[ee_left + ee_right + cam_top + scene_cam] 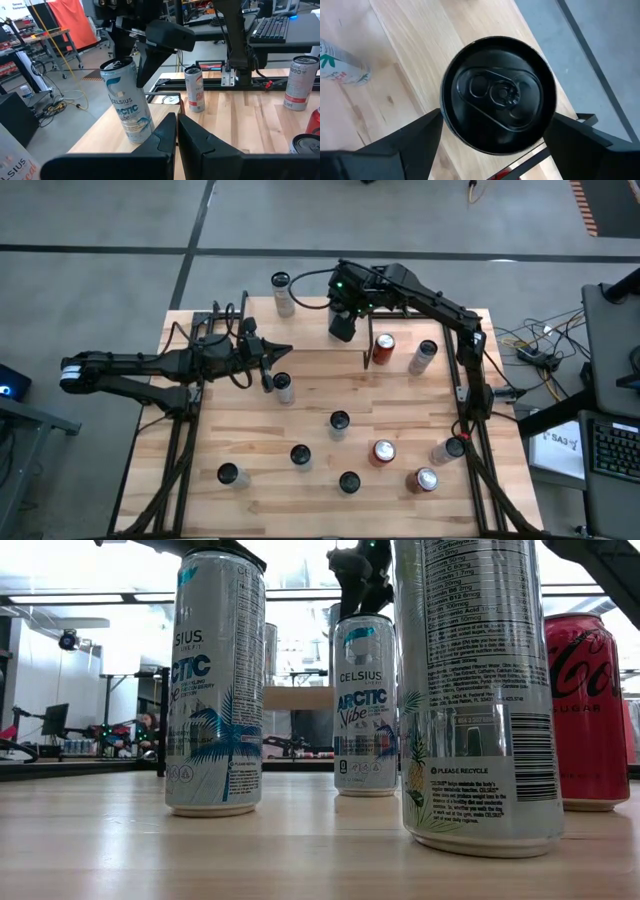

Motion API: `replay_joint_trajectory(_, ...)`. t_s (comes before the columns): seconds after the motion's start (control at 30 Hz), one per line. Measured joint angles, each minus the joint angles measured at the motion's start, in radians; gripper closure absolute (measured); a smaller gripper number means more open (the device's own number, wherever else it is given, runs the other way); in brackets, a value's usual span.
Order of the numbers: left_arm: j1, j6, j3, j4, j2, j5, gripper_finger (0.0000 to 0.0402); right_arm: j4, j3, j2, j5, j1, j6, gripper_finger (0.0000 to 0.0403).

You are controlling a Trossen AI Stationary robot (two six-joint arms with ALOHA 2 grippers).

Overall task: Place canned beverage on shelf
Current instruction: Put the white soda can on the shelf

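Right tool [342,325]: it hangs over the back of the light plank tabletop [250,430], pointing down at a tilt. Its two dark fingers stand wide, one on each side of the can, and in the left wrist view the nearer finger [150,57] appears to stand off the can's wall. You may take this as no grip.

Task can: the tall silver-white Celsius beverage can with the black lid [497,95] stands upright directly under that tool, close to the far edge of the wood.

Shelf: the small low riser with a light wooden top board and thin black legs [300,698] shows at the back in the low view. The right tool hangs above one end of it. A nearer can hides the task can there, so you cannot confirm from that view that the can's base sits on the board.

Left tool [176,135]: the fingers are pressed together and hold nothing. It waits over the tabletop's left middle, facing the shelf.

Other stock: a second silver can [283,292] stands upright at the shelf's other end. About ten more cans, red and silver, remain on the tabletop.

Progress: judged nearly complete, with the can set down upright and let go.

Remaining: you should see the right tool lift straight up and clear of the lid.

Risk: a sideways exit could tip this tall can off the back edge.
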Motion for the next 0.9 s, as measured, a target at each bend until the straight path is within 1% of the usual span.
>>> replay_joint_trajectory(0.33,0.0,0.007,0.0,0.003,0.0,0.0,0.0402,-0.001,0.0,-0.083,0.001,-0.007,0.052,0.0089)
replay_joint_trajectory(0.43,0.0,0.007,0.0,0.011,0.0,0.0,0.0402,-0.001,0.0,-0.114,-0.001,0.004,0.057,0.0102)
replay_joint_trajectory(0.5,0.0,0.007,0.0,0.019,0.0,0.002,0.0402,0.0,0.0,-0.134,-0.001,0.02,0.048,0.0117)
replay_joint_trajectory(0.6,0.0,0.002,0.0,0.039,0.0,0.05,0.0402,0.01,0.0,-0.161,-0.002,0.051,0.027,0.0156)
replay_joint_trajectory(0.73,-0.001,0.022,0.0,0.102,0.003,0.127,0.0402,0.027,-0.002,-0.195,-0.003,0.092,-0.004,0.0231)
replay_joint_trajectory(0.9,0.0,0.074,0.0,0.18,0.022,0.131,0.0402,0.071,-0.011,-0.219,-0.005,0.119,-0.051,0.0327)
